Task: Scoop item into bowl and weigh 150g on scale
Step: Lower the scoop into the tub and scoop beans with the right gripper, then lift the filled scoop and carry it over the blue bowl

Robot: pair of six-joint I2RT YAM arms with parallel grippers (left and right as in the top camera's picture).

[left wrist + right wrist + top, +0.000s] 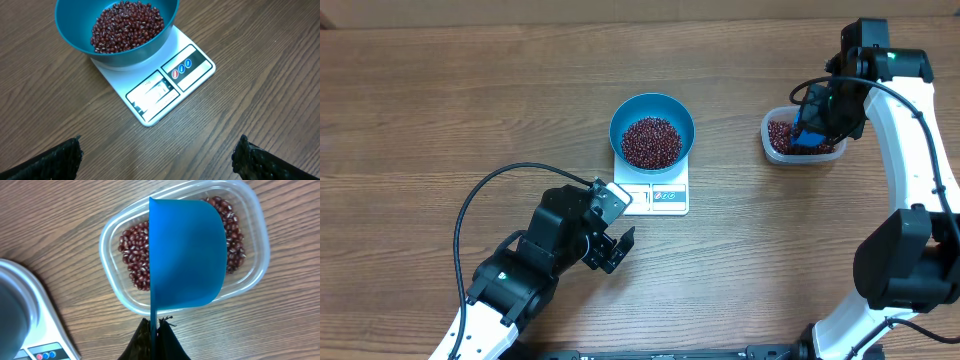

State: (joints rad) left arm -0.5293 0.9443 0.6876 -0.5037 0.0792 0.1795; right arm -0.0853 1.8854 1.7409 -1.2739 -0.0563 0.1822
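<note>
A bright blue bowl (652,130) (117,31) holding a heap of dark red-brown beans (651,142) (127,25) stands on the white scale (658,196) (167,85). My left gripper (612,247) (157,157) hovers open just in front of the scale's display edge, nothing between its fingers. My right gripper (817,120) (154,327) is shut on the thin handle of a small blue scoop (810,135) (186,252). The scoop hangs over a clear plastic tub (802,137) (182,250) of beans (134,255) at the right and covers much of them.
Bare wooden tabletop (440,110) lies all around. The right arm's white links (920,150) run along the right edge. A black cable (485,190) loops off the left arm. The scale's corner (30,325) shows at the left of the right wrist view.
</note>
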